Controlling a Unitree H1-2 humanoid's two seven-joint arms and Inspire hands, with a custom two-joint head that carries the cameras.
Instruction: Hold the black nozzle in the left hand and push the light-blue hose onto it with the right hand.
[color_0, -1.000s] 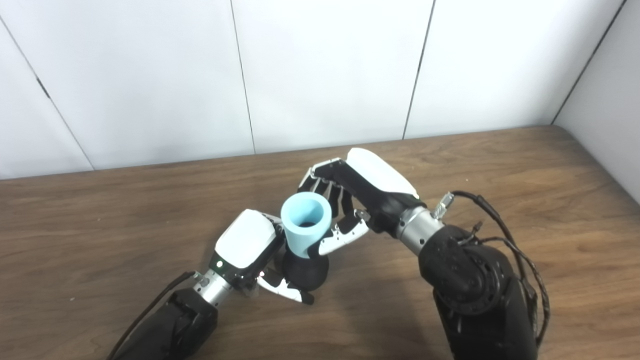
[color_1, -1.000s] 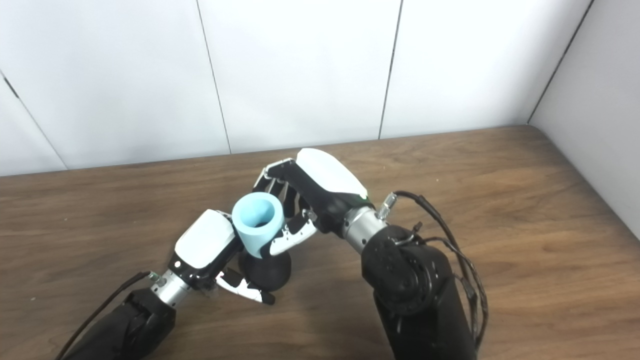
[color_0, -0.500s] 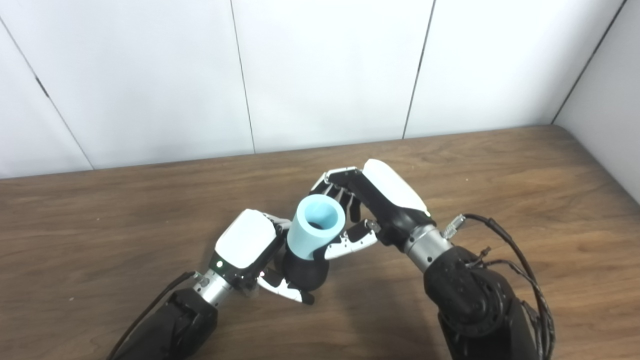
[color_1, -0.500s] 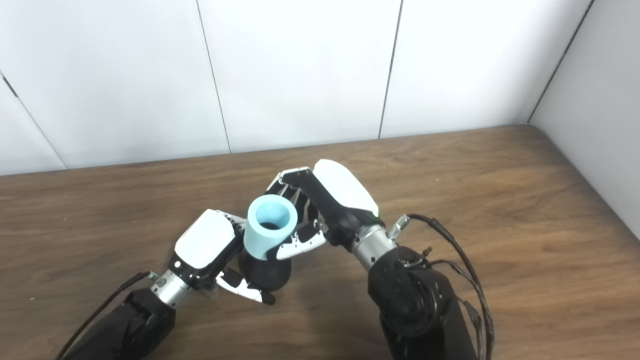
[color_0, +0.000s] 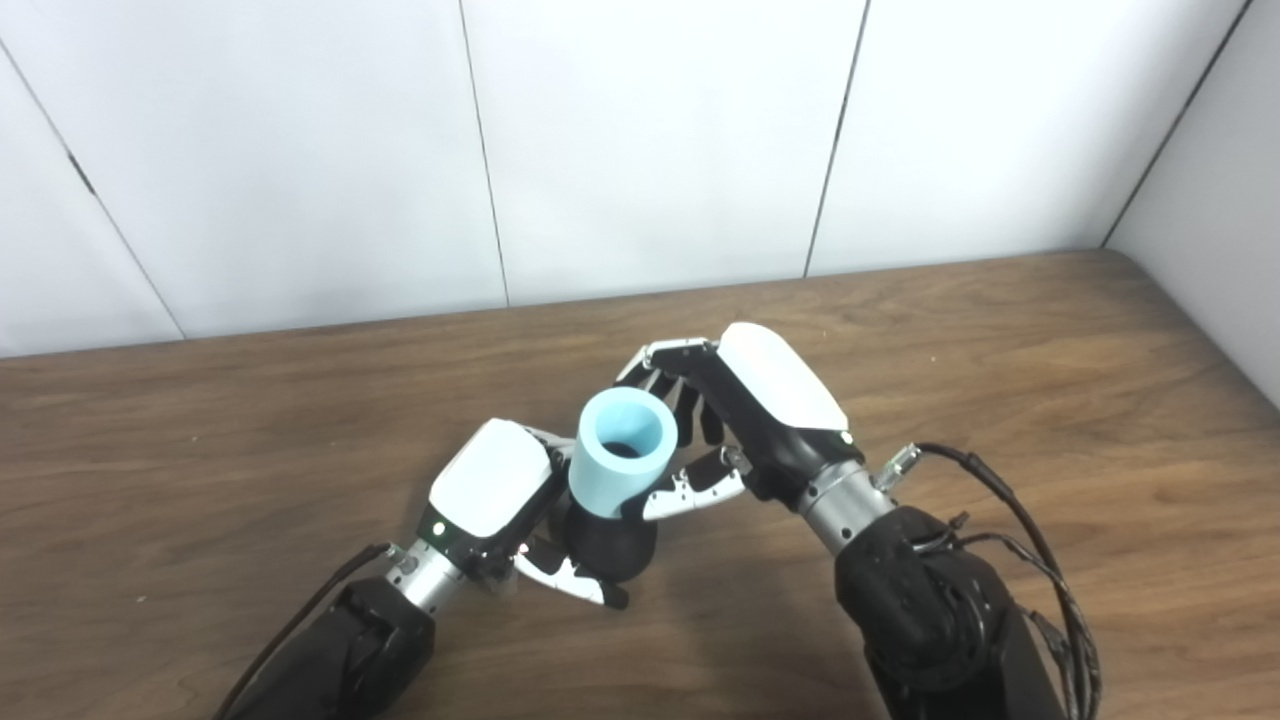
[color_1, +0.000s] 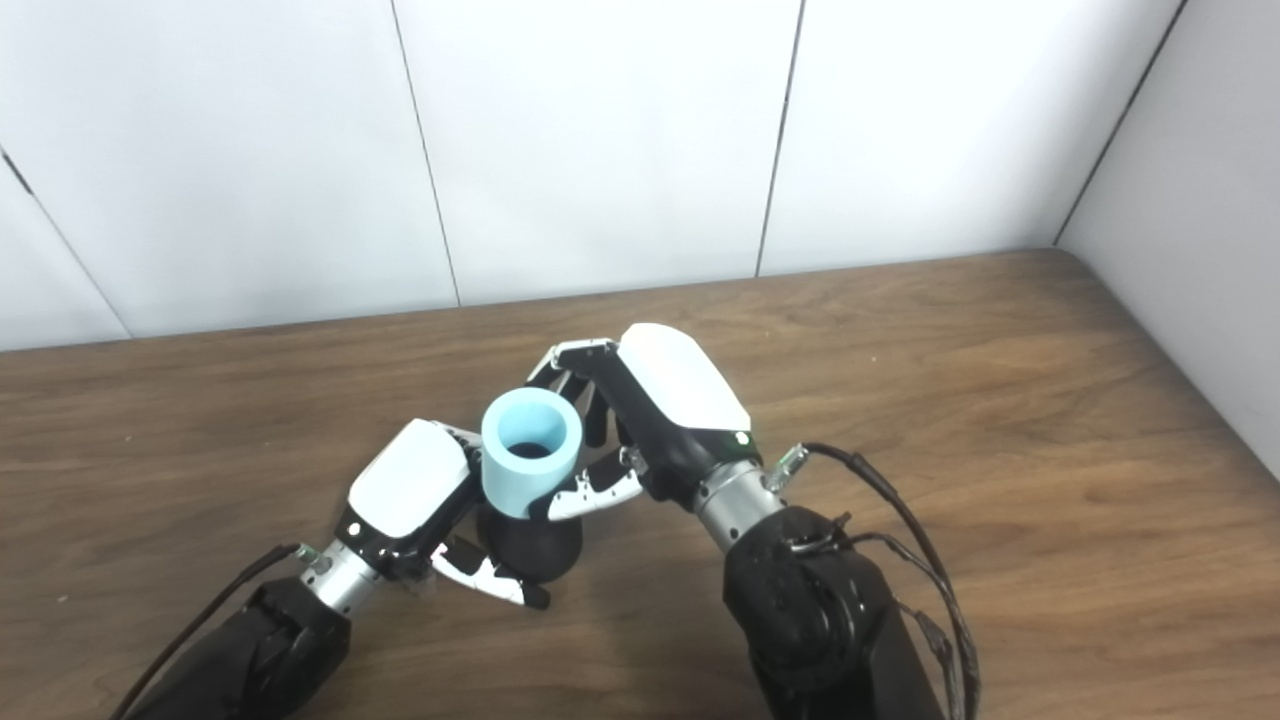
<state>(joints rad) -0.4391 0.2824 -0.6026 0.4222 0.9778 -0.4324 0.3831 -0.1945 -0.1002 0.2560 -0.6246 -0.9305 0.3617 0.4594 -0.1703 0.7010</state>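
Hose (color_0: 622, 458) is sitting right on top of the nozzle (color_0: 608, 545), open end facing up, bottom end already over the nozzle's neck as far as I can tell, tho the joint itself is hidden by fingers. Left hand (color_0: 497, 497) is wrapped around the nozzle from its left side, thumb curled under the front, nozzle base down near the table (color_0: 1000, 330). Right hand (color_0: 735, 425) comes in from the nozzle's right w/ fingers behind the hose and thumb in front, so it's clamped on the hose. Imo the hose is a short, thick-walled, lightweight tube, prob soft/rubbery, so squeezing near the rim would oval it and make it bind. Better to grip low on the wall, close to the nozzle, and push straight down. Nozzle looks hard, smooth and rounded, so it could twist in the left hand if the push goes off-axis.
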